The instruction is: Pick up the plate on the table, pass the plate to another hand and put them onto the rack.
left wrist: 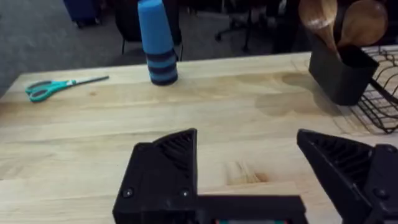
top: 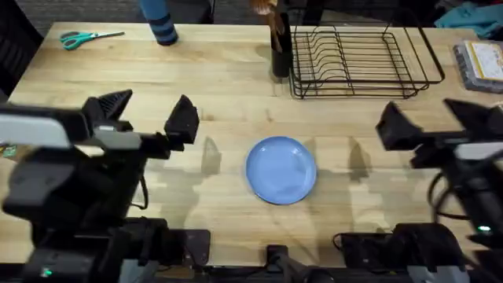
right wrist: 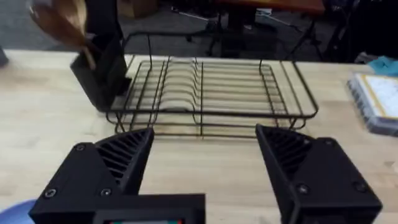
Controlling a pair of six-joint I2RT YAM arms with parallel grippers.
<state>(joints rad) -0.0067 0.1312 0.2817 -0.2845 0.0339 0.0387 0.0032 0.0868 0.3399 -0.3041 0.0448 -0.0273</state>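
Nothing is done yet. The blue plate lies on the counter. Both end effectors, left and right, are spread wide and hold nothing. The rack has no plate.

The overhead camera looks down on the table from above the arm bases. Both wrist cameras sit low, facing forward across it; all three share the rack, near in the right wrist view.
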